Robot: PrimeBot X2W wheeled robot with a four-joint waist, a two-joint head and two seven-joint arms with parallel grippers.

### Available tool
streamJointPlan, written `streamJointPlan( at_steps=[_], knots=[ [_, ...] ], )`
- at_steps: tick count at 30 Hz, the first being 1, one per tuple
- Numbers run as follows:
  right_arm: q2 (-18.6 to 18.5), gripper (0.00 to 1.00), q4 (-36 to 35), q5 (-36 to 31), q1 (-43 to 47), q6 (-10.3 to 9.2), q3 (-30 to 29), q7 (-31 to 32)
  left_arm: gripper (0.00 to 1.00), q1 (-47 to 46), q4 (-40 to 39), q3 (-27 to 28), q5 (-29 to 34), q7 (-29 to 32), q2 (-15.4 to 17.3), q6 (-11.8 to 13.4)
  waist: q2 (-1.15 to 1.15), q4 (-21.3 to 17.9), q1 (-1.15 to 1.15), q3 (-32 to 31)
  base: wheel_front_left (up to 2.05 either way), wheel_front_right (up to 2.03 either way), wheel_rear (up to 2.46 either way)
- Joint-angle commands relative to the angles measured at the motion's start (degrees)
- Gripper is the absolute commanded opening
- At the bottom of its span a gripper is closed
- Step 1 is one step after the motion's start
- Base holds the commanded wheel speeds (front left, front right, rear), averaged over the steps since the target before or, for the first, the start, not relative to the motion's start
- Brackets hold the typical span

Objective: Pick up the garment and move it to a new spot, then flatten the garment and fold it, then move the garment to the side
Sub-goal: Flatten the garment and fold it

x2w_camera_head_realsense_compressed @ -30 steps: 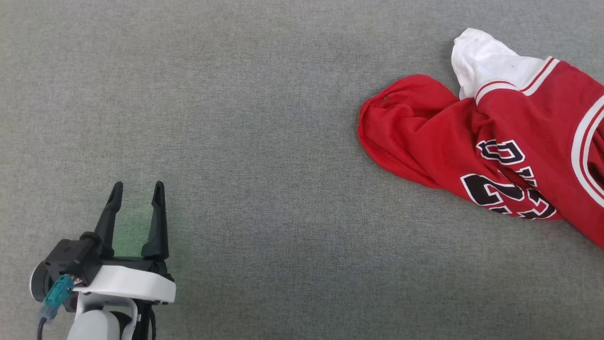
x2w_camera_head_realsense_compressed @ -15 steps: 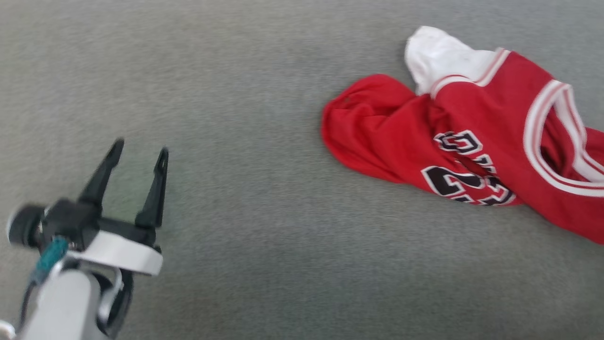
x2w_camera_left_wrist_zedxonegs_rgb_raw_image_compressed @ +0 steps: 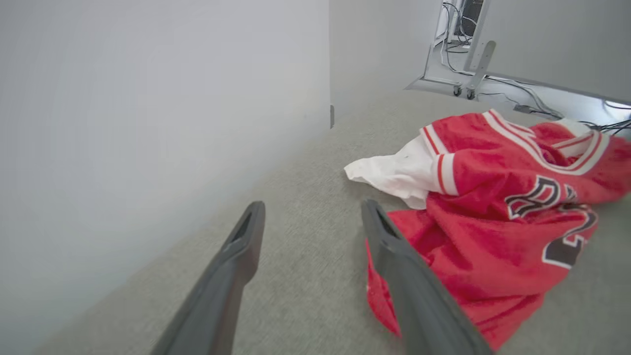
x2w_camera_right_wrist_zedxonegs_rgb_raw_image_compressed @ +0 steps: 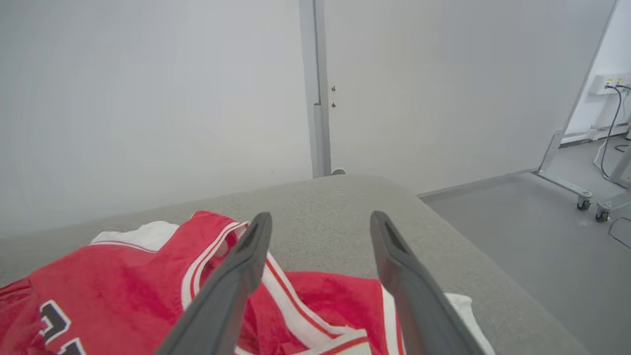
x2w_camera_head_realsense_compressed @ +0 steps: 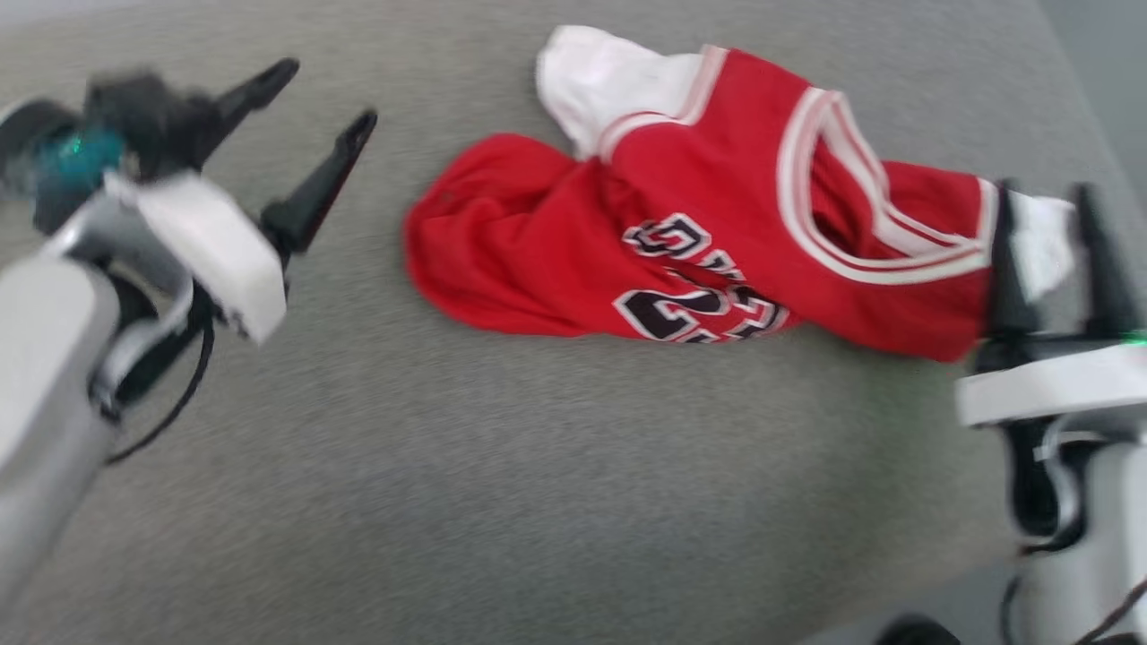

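**Desk:** Where does the shirt lie?

**Operator:** The red basketball-style jersey with white sleeves and black chest lettering [x2w_camera_head_realsense_compressed: 726, 179] lies bunched on the grey cloth-covered table [x2w_camera_head_realsense_compressed: 538, 466]. It is toward the far right corner, with its striped neck opening facing the right edge.

**Desk:** And your arms?

**Operator:** My left gripper [x2w_camera_head_realsense_compressed: 327, 94] hovers just beside the jersey's left end, fingers spread and holding nothing. My right gripper [x2w_camera_head_realsense_compressed: 1046, 191] stands near the table's right edge. Its fingers are spread in the air well above the near white sleeve [x2w_camera_head_realsense_compressed: 1039, 242] and are not clamped on it. They do not touch the cloth.

**Desk:** Which step is this?

**Operator:** I judge it the start of flattening, since the jersey is down but crumpled and not yet folded. Next I need a pinch at each end, sleeve or shoulder on the right and red hem on the left. Then I pull the two ends apart toward the table's left and right edges, staying low so the cloth spreads flat.
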Motion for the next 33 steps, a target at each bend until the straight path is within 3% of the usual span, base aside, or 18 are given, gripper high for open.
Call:
streamJointPlan(
  at_steps=[1,6,8,12,15,21,25,33],
  knots=[
    [0.7,1.00,-0.2,0.8,0.4,-0.05,1.4,-1.0,1.00,-2.2,1.0,-1.3,-3.5,2.6,0.1,0.1,0.00,-4.8,0.00,2.3,0.00,0.00,0.00],
    [2.7,1.00,1.0,3.3,0.8,-0.05,7.9,-3.9,1.00,-14.0,7.1,-7.8,-18.2,20.3,-0.4,0.1,0.00,-9.6,0.00,4.3,0.00,0.00,0.00],
    [2.9,1.00,1.8,3.6,0.6,-0.05,10.3,-4.5,1.00,-19.0,11.4,-7.8,-23.0,27.4,-1.1,0.1,0.00,-11.7,0.00,5.1,0.00,0.00,0.00],
    [3.0,1.00,3.7,4.2,-0.1,-0.05,13.2,-5.6,1.00,-26.4,20.4,-8.5,-27.4,40.0,-4.3,1.2,0.00,-15.2,0.00,6.5,0.00,0.00,0.00],
    [3.1,1.00,4.6,5.3,0.6,-0.05,13.6,-6.6,1.00,-30.8,25.6,-9.9,-28.5,46.6,-7.8,2.7,0.00,-15.4,0.00,7.1,0.00,0.00,0.00],
    [3.0,1.00,4.8,6.5,2.0,-0.05,13.8,-7.6,1.00,-36.4,34.4,-11.7,-27.9,52.3,-13.4,4.4,0.00,-15.4,0.00,8.1,0.00,0.00,0.00],
    [3.1,1.00,4.2,7.0,2.5,-0.05,13.9,-7.9,1.00,-38.6,38.7,-14.3,-25.4,53.7,-14.0,3.4,0.00,-15.4,0.00,8.8,0.00,0.00,0.00],
    [3.0,1.00,3.2,7.5,2.6,-0.05,14.3,-7.9,1.00,-37.8,44.3,-13.9,-27.4,53.4,-17.0,1.7,0.00,-15.3,0.00,10.0,0.00,0.00,0.00]
  ],
)
